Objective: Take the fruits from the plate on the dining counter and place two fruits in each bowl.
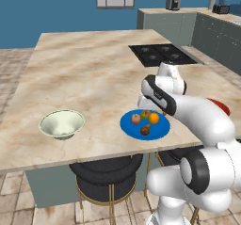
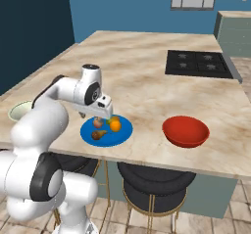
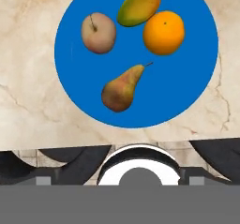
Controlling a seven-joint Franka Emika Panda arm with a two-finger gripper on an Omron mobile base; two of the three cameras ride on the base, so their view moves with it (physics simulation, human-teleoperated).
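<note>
In the hand view the blue plate (image 3: 187,92) fills the upper frame on the marble tabletop (image 3: 28,101). Left to right on it lie the pinkish apple (image 3: 98,33), brown pear (image 3: 122,89), green-yellow mango (image 3: 139,3) and orange (image 3: 163,32), all four apart from the bowls. They look firm, light and smooth, prone to roll; a grip across the widest girth seems safest. The jaws (image 2: 100,114) hang above the plate, spread wide, holding nothing. Their tips are hard to make out.
</note>
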